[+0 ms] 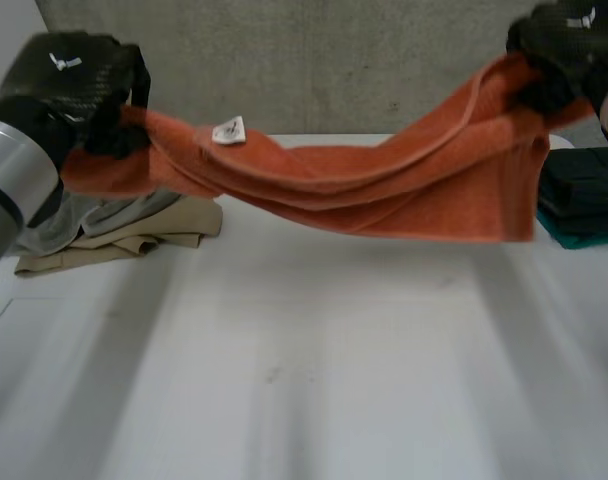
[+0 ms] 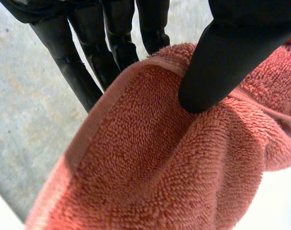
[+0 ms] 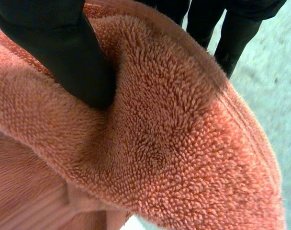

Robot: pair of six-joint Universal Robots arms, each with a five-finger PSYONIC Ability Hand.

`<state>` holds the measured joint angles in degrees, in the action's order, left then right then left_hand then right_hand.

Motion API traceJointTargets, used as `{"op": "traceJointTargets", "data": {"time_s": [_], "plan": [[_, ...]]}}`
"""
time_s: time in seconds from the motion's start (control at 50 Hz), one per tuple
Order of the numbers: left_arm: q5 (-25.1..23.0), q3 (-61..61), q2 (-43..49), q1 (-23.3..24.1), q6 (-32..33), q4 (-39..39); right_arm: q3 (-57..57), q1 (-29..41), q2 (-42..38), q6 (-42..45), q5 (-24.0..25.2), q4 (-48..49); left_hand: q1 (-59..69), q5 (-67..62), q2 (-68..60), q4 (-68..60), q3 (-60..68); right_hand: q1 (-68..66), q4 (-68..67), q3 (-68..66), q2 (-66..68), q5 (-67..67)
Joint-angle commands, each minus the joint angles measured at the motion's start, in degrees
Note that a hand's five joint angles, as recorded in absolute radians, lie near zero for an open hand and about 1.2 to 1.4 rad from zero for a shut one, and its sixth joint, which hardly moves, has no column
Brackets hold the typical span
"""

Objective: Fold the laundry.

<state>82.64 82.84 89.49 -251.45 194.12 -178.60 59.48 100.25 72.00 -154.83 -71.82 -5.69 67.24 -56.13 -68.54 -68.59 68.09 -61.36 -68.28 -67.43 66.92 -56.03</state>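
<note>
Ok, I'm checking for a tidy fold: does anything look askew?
Yes. The towel, pinched in the air by the left hand and right hand, is not spread flat: it sags, bunched into ropey folds near the left hand, and hangs lower toward the right hand. The heap below the left hand lies crumpled.

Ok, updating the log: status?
Left hand and right hand shut on orange towel ends. Towel held above white table, sagging. Beige clothes left, dark folded stack right, clear.
</note>
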Motion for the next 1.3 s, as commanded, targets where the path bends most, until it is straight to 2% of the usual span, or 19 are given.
{"op": "traceJointTargets", "data": {"time_s": [0.02, 0.1, 0.14, 0.16, 0.18, 0.22, 0.28, 0.3, 0.4, 0.5, 0.64, 0.68, 0.74, 0.76, 0.86, 1.0, 1.16, 1.24, 1.3], "plan": [[-2.57, 0.21, 1.56, 0.78, -1.91, 2.46, -17.18, 5.91, -17.13, 2.34, -2.45, -0.2, 12.76, -13.87, -11.46, -11.41, 11.91, -18.64, -11.72, -12.57, 13.08, -13.97], [-2.31, 0.3, 6.65, 2.1, -1.91, 3.78, -24.84, 9.87, -31.8, 6.91, -3.15, 5.06, 12.76, -13.87, -11.46, -11.41, 11.91, -15.45, -8.54, -9.38, 9.89, -10.78], [-2.22, 0.21, 8.93, 2.27, -1.99, 4.83, -26.07, 11.01, -36.64, 8.75, -3.41, 8.05, 12.76, -13.87, -11.46, -11.41, 11.91, 9.83, 16.75, 15.9, -15.39, 14.5], [-2.22, 0.21, 9.56, 2.19, -1.99, 5.27, -27.21, 11.97, -41.01, 10.5, -4.37, 11.19, 12.76, -13.87, -11.46, -11.41, 11.91, 47.78, 54.7, 53.85, -53.34, 52.45], [-2.14, 0.13, 10.09, 2.1, -1.99, 5.63, -27.66, 12.24, -42.89, 11.39, -5.17, 12.79, 12.76, -13.87, -11.46, -11.41, 11.91, 51.36, 58.28, 57.43, -56.92, 56.03], [-2.4, -0.05, 11.31, 1.84, -1.99, 6.94, -29.41, 12.42, -46.92, 12.97, -8.93, 17.17, 12.76, -13.87, -11.46, -11.41, 11.91, 51.36, 58.28, 57.43, -56.92, 56.03], [-2.57, -0.14, 11.76, 1.31, -1.99, 8.09, -30.3, 12.34, -47.3, 11.93, -13.33, 19.83, 12.76, -13.87, -11.46, -11.41, 11.91, 51.36, 58.28, 57.43, -56.92, 56.03], [-2.75, -0.14, 11.67, 1.05, -1.99, 8.7, -30.12, 12.33, -46.34, 9.92, -16.13, 19.93, 12.76, -13.87, -11.46, -11.41, 11.91, 51.36, 58.28, 57.43, -56.92, 56.03], [-3.63, -0.75, 11.15, 0.43, -1.99, 9.32, -25.83, 11.99, -39.05, 3.5, -21.08, 16.07, 12.76, -13.87, -11.46, -11.41, 11.91, 51.36, 58.28, 57.43, -56.92, 56.03], [-3.63, -2.95, 8.52, 1.48, -2.17, 9.41, -16.25, 11.19, -28.86, 1.38, -19.59, 6.76, 12.76, -13.87, -11.46, -11.41, 11.91, 51.36, 58.28, 57.43, -56.92, 56.03], [-3.1, -8.13, 4.65, 4.29, -2.52, 10.11, 1.94, 9.52, -16.02, -1.69, -13.97, -5.99, 12.76, -13.87, -11.46, -11.41, 11.91, 51.05, 57.97, 57.12, -56.61, 55.72], [-2.49, -10.49, 4.21, 5.34, -2.78, 10.81, 7.28, 9.17, -13.48, -5.01, -11.87, -8.27, 12.76, -13.87, -11.46, -11.41, 11.91, 43.67, 50.58, 49.74, -49.23, 48.34], [-1.7, -12.96, 4.11, 6.67, -3.31, 11.87, 12.05, 9.08, -12.41, -9.77, -8.53, -8.9, 12.76, -13.87, -11.46, -11.41, 11.91, 38.25, 45.16, 44.32, -43.81, 42.92], [-1.17, -14.54, 4.11, 7.63, -3.66, 12.74, 14.59, 9.17, -12.32, -12.74, -5.73, -8.9, 12.76, -13.87, -11.46, -11.41, 11.91, 38.24, 45.16, 44.31, -43.8, 42.91], [0.32, -19.12, 4.47, 10.8, -4.98, 15.12, 18.83, 10.05, -13.98, -20.76, -0.08, -6.71, 12.76, -13.87, -11.46, -11.41, 11.91, 38.74, 45.66, 44.81, -44.3, 43.41], [2.52, -24.04, 4.64, 14.58, -6.12, 16.97, 18.04, 13.21, -18.03, -30.87, -3.15, 2.69, 12.76, -13.87, -11.46, -11.41, 11.91, 42.44, 49.35, 48.51, -48.0, 47.11], [5.16, -27.12, 4.38, 17.21, -6.39, 18.72, 15.76, 16.64, -21.37, -37.29, -11.32, 7.27, 12.76, -13.87, -11.46, -11.41, 11.91, 40.94, 47.85, 47.01, -46.5, 45.61], [5.69, -28.08, 3.85, 17.92, -6.39, 19.08, 13.74, 18.75, -23.56, -39.31, -12.2, 7.36, 12.76, -13.87, -11.46, -11.41, 11.91, 34.89, 41.81, 40.96, -40.46, 39.57], [6.12, -28.79, 3.41, 18.18, -6.39, 19.08, 13.21, 19.63, -24.27, -40.89, -12.47, 7.18, 12.76, -13.87, -11.46, -11.41, 11.91, 11.24, 18.15, 17.31, -16.8, 15.91]]}}
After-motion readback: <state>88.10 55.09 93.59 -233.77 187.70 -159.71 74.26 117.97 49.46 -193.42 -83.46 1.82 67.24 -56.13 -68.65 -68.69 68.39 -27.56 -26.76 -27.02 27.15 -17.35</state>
